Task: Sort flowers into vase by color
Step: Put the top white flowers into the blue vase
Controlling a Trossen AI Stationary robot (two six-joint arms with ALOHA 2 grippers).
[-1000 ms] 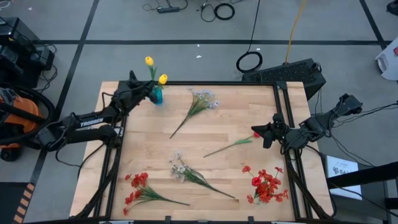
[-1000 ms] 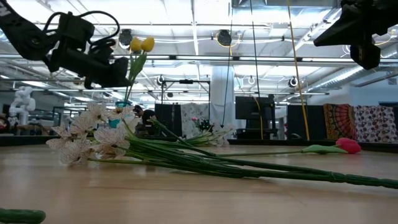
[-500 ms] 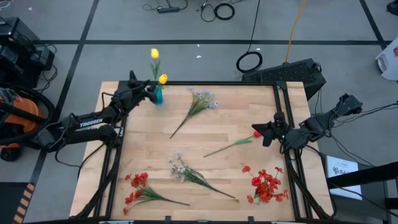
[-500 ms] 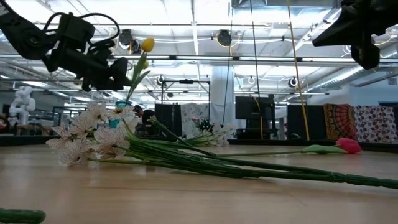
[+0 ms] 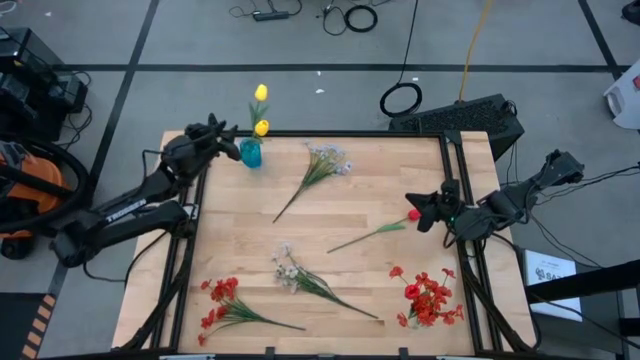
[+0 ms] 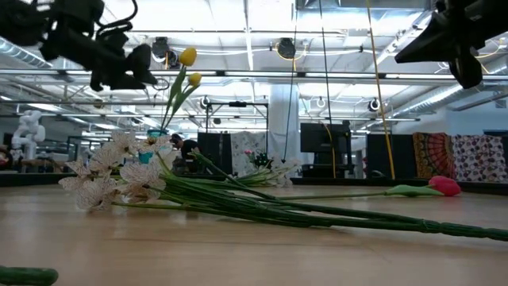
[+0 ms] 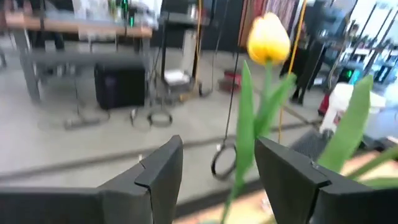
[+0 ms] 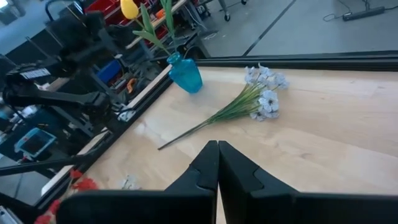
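Note:
The teal vase [image 5: 250, 154] stands at the table's far left, with two yellow tulips [image 5: 260, 93] [image 5: 261, 127] rising from it. My left gripper [image 5: 230, 135] hangs open just left of the vase. In the left wrist view, one tulip stem [image 7: 244, 124] shows beyond the gap between the fingers, which do not touch it. Two white sprigs [image 5: 325, 165] [image 5: 295, 272], two red sprays [image 5: 222, 303] [image 5: 428, 297] and a red tulip [image 5: 385, 228] lie flat on the table. My right gripper [image 5: 420, 213] hovers shut above the red tulip's head.
Black rails [image 5: 455, 190] frame the table's sides and far edge. The middle of the wooden table between the flowers is bare. The white sprig near the front [image 6: 119, 175] hides most of the vase in the low view.
My left gripper has opened and let go of a yellow tulip, then risen and drawn back from the vase toward the table's left edge. The freed tulip stays in the vase, and its head has swung toward the right.

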